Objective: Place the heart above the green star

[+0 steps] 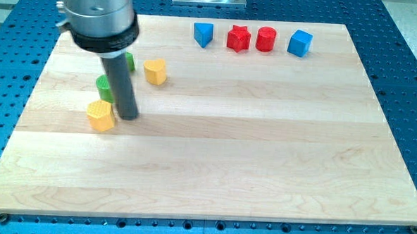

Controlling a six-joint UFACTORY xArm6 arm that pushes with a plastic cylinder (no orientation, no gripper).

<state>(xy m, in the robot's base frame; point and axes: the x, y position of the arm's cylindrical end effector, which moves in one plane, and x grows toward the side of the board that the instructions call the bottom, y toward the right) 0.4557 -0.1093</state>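
My tip point(128, 116) rests on the board just right of a yellow block point(101, 116), which is the hexagon. A green block point(105, 88), partly hidden behind the rod, sits just above that yellow block. Another green block point(130, 61) shows only as a sliver behind the rod, higher up. A second yellow block point(155, 71) lies to the right of the rod. The higher green block is the star.
Along the view's top edge stand a blue triangular block point(203, 34), a red star point(238, 38), a red cylinder point(266, 39) and a blue cube point(300, 43). The wooden board point(263, 147) lies on a blue perforated table.
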